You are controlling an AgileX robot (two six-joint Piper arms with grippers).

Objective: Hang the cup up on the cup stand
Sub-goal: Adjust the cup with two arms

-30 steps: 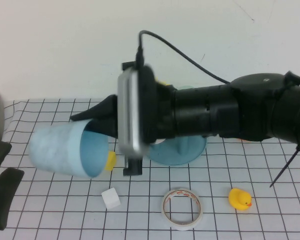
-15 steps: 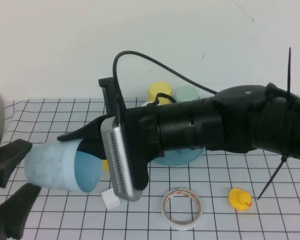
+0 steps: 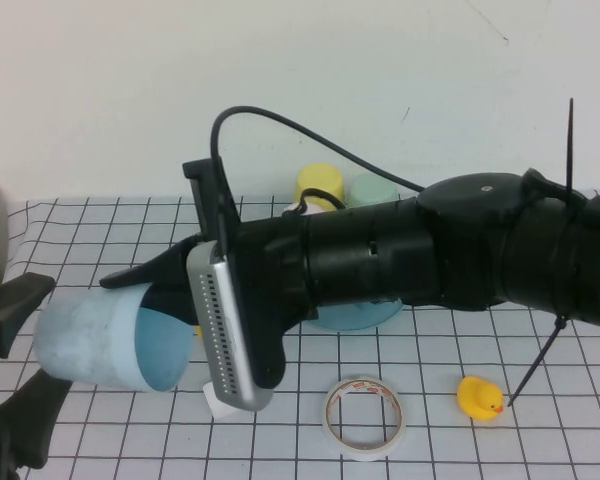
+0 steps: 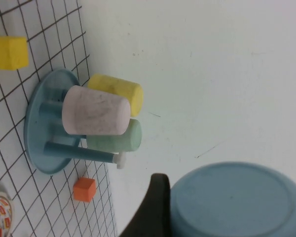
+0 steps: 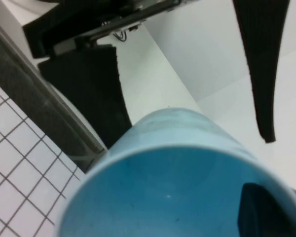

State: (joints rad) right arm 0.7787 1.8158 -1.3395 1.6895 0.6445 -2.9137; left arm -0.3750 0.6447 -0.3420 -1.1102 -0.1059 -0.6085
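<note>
Right now the cup [image 3: 100,342] lies on its side in the air at the lower left of the high view, its open mouth facing right and its closed bottom facing the frame's left edge. The right gripper [image 3: 155,290] has it by the rim: one black finger runs along the outside of the wall on top, and in the right wrist view a dark fingertip [image 5: 259,207] shows inside the blue mouth, so the jaws are closed on the cup's wall. The right arm fills the middle of the high view, stretching in from the right edge.

The left gripper [image 3: 5,375] sits at the lower left corner of the high view with its two black fingers spread wide, one above and one below the cup's closed end. They appear just clear of it, though the angle makes contact hard to judge. In the left wrist view the cup's round bottom [image 4: 234,202] fills the lower right, with one dark finger [image 4: 153,207] beside it.

The cup stand [image 3: 365,312] is on the gridded mat behind the arm, mostly hidden in the high view. The left wrist view shows its dish [image 4: 34,148] and pegs, already carrying a white speckled cup [image 4: 96,111], a yellow cup [image 4: 121,91] and a mint-green cup [image 4: 121,138]; one peg with a white knob [image 4: 121,160] is bare.

On the mat lie a yellow duck [image 3: 478,398], a roll of tape [image 3: 365,417], a white cube [image 3: 217,403], an orange cube [image 4: 84,189] and a yellow block [image 4: 8,52].
</note>
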